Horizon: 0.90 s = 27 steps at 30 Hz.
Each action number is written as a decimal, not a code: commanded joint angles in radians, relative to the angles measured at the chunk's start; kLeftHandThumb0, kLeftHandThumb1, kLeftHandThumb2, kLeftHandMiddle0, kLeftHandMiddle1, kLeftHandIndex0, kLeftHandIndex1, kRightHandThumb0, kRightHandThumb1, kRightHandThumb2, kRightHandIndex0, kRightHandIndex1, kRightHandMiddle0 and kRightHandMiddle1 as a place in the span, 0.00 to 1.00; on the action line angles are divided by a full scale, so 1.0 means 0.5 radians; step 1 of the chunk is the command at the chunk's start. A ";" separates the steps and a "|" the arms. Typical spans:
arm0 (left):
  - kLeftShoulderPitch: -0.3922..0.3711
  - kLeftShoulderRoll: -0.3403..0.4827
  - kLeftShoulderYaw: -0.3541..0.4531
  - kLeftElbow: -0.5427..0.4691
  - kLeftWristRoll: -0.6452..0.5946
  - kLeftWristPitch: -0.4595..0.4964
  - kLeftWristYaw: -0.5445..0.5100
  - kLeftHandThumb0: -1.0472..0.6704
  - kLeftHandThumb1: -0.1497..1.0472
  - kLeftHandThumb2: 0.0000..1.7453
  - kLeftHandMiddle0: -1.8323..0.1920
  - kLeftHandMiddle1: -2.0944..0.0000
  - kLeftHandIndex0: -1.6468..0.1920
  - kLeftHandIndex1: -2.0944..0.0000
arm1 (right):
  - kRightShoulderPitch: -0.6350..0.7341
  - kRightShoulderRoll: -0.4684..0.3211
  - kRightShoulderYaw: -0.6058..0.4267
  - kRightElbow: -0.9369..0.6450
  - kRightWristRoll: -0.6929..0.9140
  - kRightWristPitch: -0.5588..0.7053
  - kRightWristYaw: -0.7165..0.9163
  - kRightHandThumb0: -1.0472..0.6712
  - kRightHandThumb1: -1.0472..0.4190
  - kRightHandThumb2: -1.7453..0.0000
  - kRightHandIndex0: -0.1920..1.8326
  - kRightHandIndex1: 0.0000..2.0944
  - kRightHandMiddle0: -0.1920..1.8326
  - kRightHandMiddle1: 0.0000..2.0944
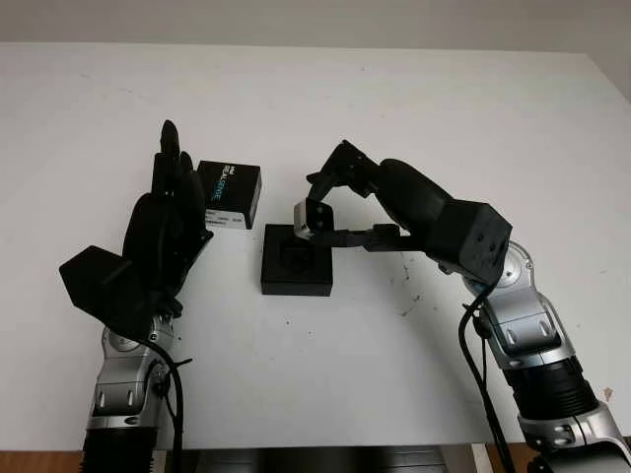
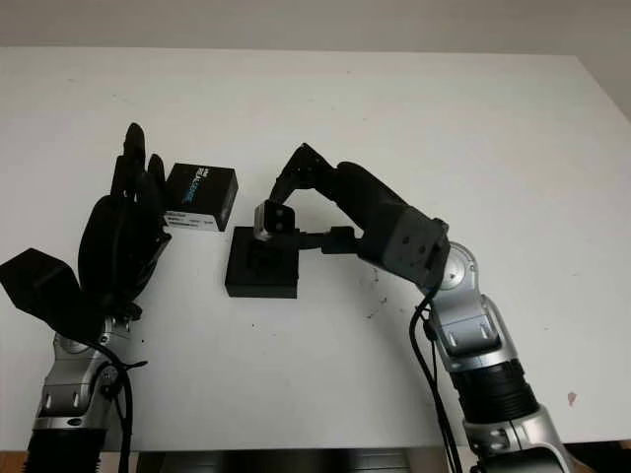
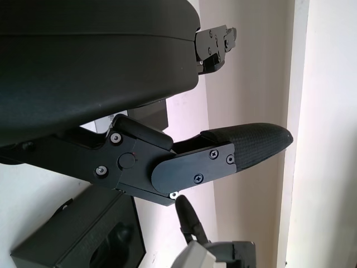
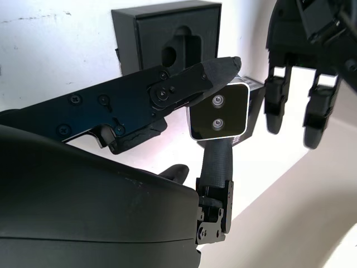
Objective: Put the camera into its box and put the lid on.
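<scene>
- Left hand (image 1: pixel 168 212): raised upright at the left of the white surface (image 1: pixel 414 128), holding nothing, open, with its fingertips pointing away from the robot. It stands just beside the lid (image 1: pixel 230 194) (a black box top with a white label), which lies on the surface behind and left of the box.
- Risk on this side: the lid sits close to the left hand, so a careless move of that hand could nudge it away or push it against the box.
- Box (image 1: pixel 296 261): a black open base near the middle of the surface, with a shaped hollow in its foam insert facing up.
- Camera (image 1: pixel 313 219): a small silver block with two lenses, held in the air just above the far edge of the box, not yet seated.
- Right hand (image 1: pixel 340 202): reaching in from the right, its fingers closed on the camera from opposite sides, arm bent at the elbow.
- Risk here: the camera looks tilted against the hollow, so it could snag on the foam, sit crooked (which would stop the lid closing), or slip from the narrow pinch.
</scene>
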 commanded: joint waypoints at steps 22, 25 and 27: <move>-0.042 -0.090 -0.032 0.044 0.032 -0.063 0.069 0.15 1.00 0.39 1.00 1.00 1.00 1.00 | 0.147 -0.044 0.091 -0.430 -0.115 0.316 0.015 0.40 0.00 0.96 0.18 0.25 0.20 0.96; -0.038 -0.090 -0.031 0.041 0.036 -0.060 0.070 0.15 1.00 0.39 1.00 1.00 1.00 1.00 | 0.143 -0.085 0.099 -0.451 -0.129 0.317 0.060 0.41 0.00 0.96 0.19 0.24 0.21 0.97; -0.038 -0.092 -0.032 0.043 0.038 -0.064 0.072 0.15 1.00 0.39 1.00 1.00 1.00 1.00 | 0.135 -0.105 0.103 -0.459 -0.134 0.332 0.086 0.41 0.00 0.97 0.20 0.23 0.21 0.97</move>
